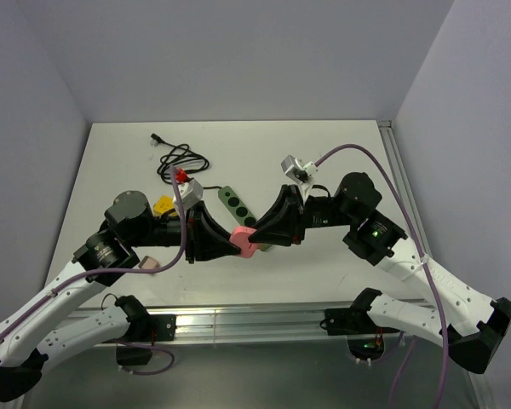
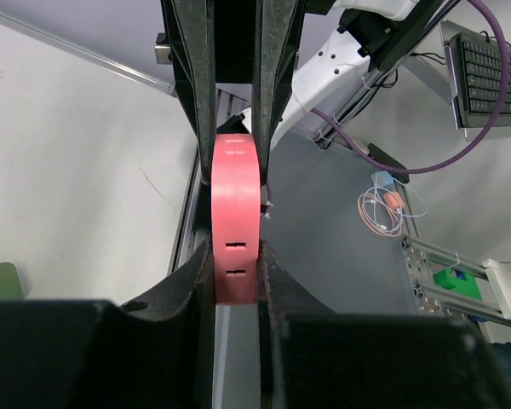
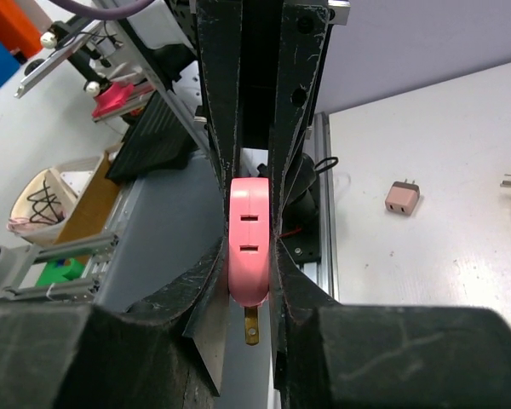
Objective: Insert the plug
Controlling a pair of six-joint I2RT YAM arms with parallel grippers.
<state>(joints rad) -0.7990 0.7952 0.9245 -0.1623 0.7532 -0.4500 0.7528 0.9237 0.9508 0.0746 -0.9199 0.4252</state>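
A green power strip (image 1: 236, 204) lies on the tabletop (image 1: 341, 153), with a coiled black cable (image 1: 180, 159) beyond it. A yellow plug (image 1: 163, 205) and a small brownish adapter (image 3: 402, 198) sit off to the side. The pink plug (image 1: 247, 242) is held up off the tabletop, just in front of the strip's near end. The left gripper (image 2: 236, 260) is clamped tight on its flat sides, and the right gripper (image 3: 249, 256) is closed on it from the opposite end. The plug is rounded, with two slots in its edge and a brass prong (image 3: 252, 325) showing

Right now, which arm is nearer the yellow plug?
Left. The yellow plug lies right beside the left arm wrist; the right arm is beyond the pink plug, farther off.
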